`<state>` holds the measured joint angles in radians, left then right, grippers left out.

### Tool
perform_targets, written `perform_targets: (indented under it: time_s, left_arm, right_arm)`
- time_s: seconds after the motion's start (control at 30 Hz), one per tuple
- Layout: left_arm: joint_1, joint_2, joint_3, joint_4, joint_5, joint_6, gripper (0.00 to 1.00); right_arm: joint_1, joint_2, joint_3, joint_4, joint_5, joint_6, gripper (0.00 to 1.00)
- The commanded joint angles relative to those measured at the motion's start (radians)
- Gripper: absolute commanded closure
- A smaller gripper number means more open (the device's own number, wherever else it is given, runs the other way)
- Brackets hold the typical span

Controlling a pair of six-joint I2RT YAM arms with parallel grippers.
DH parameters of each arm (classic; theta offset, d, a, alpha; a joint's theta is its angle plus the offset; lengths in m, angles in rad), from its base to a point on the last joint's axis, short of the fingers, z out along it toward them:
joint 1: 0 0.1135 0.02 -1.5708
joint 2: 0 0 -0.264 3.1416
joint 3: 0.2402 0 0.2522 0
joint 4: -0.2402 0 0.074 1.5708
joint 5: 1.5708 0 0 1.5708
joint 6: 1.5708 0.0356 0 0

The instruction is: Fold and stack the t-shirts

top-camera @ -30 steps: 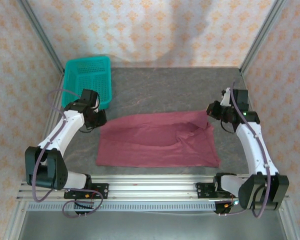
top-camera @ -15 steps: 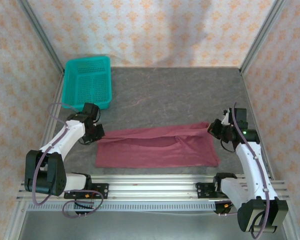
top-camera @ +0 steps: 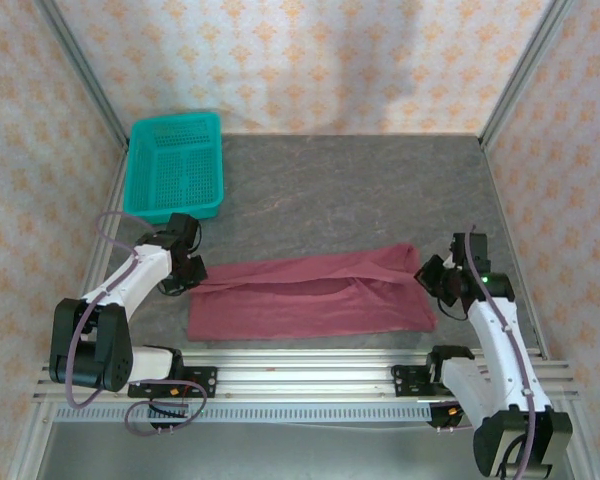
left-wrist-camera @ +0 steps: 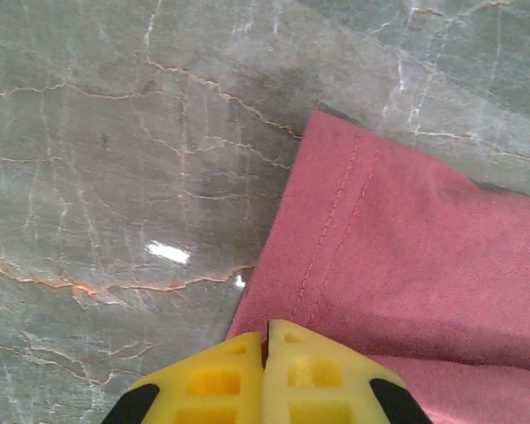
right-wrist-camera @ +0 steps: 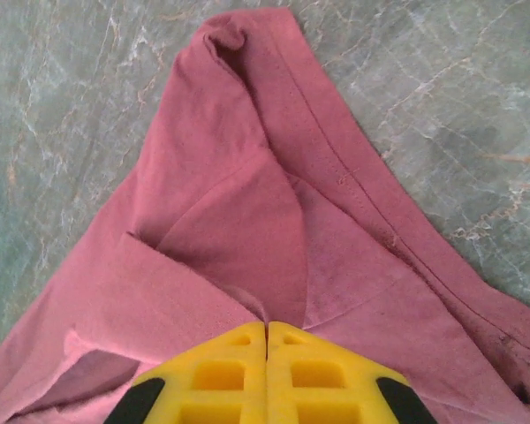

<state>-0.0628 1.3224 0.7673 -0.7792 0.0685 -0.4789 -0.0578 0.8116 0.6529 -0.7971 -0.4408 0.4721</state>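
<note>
Left claw (top-camera: 193, 272) and right claw (top-camera: 427, 273), each pinching the shirt (top-camera: 310, 302), had drawn its far edge nearer; fold nearly closed.

The t-shirt (top-camera: 310, 298) lies along the near edge of the tabletop (top-camera: 360, 190). The basket (top-camera: 175, 170) sits in the far left corner. The left end effector (top-camera: 192, 272) is at the t-shirt's left end, the right end effector (top-camera: 428, 275) at its right end.
</note>
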Motion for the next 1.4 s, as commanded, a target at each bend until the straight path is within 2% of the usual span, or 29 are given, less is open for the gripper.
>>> perform_targets:
  time_s: [0.0,0.07,0.2,0.23,0.3,0.37,0.47,0.57,0.63,0.7,0.8,1.0,1.17,1.37]
  left_arm:
    - [0.011,0.005,-0.018,-0.002,-0.068,-0.042,0.94]
    - [0.011,-0.023,-0.019,-0.010,-0.087,-0.072,0.86]
    - [0.010,-0.163,-0.014,-0.030,-0.129,-0.135,0.68]
    - [0.009,-0.206,-0.011,-0.032,-0.128,-0.148,0.64]
    - [0.006,-0.304,-0.012,-0.025,-0.124,-0.179,0.52]
    - [0.004,-0.382,-0.021,-0.002,-0.097,-0.202,0.43]
    - [-0.007,-0.418,-0.041,0.084,0.007,-0.198,0.39]
    - [-0.029,-0.365,-0.026,0.116,0.080,-0.168,0.39]
    - [-0.064,-0.328,-0.002,0.144,0.115,-0.134,0.38]
    - [-0.137,-0.287,0.038,0.171,0.124,-0.092,0.38]
    - [-0.254,-0.202,0.109,0.170,0.095,-0.025,0.38]
    - [-0.398,-0.108,0.169,0.218,0.107,0.022,0.37]
    - [-0.482,-0.105,0.210,0.197,0.082,0.059,0.32]
    - [-0.524,-0.158,0.277,0.137,0.042,0.069,0.26]
  right_arm:
    - [0.000,-0.012,-0.018,-0.027,0.074,0.071,1.00]
    - [0.001,-0.016,-0.029,-0.047,0.098,0.085,0.98]
    - [0.000,-0.054,-0.035,-0.069,0.133,0.103,0.86]
    - [0.000,-0.066,-0.035,-0.069,0.135,0.108,0.81]
    - [0.000,-0.089,-0.029,-0.076,0.143,0.115,0.64]
    - [0.000,-0.106,-0.026,-0.074,0.145,0.120,0.55]
    - [0.000,-0.108,-0.024,-0.015,0.105,0.116,0.44]
    - [0.001,-0.042,-0.004,0.043,0.036,0.078,0.38]
    - [0.007,0.043,0.021,0.066,-0.029,0.023,0.36]
    - [0.038,0.160,0.064,0.069,-0.084,-0.035,0.36]
    - [0.112,0.303,0.134,0.070,-0.067,-0.105,0.37]
    - [0.220,0.509,0.220,0.157,-0.106,-0.162,0.43]
    - [0.282,0.616,0.247,0.207,-0.083,-0.197,0.47]
    - [0.307,0.687,0.255,0.240,-0.071,-0.233,0.52]
